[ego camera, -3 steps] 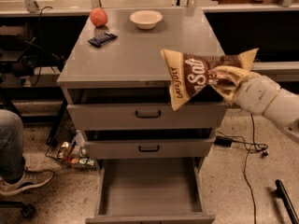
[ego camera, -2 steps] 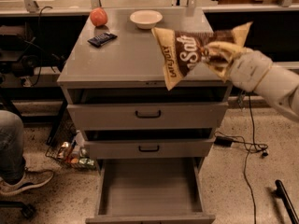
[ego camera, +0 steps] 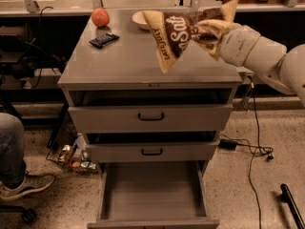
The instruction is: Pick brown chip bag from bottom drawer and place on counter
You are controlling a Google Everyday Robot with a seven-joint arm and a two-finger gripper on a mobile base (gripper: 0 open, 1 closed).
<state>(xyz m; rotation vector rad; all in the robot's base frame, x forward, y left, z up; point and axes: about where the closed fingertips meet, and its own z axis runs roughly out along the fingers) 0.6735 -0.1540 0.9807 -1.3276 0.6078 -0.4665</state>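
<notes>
In the upper right, the gripper (ego camera: 213, 32) pinches the brown chip bag (ego camera: 178, 32), and the bag covers part of it. The bag also hides most of a white bowl (ego camera: 138, 18). The lower edge cuts off the bottom drawer (ego camera: 152, 190). The left edge cuts off a person's leg (ego camera: 10, 147).

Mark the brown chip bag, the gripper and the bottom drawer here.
brown chip bag (ego camera: 177, 32): camera view, dark printed face.
gripper (ego camera: 212, 35): camera view, clamped on the bag's right end, above the counter (ego camera: 124, 61).
bottom drawer (ego camera: 151, 190): camera view, bare floor.
</notes>
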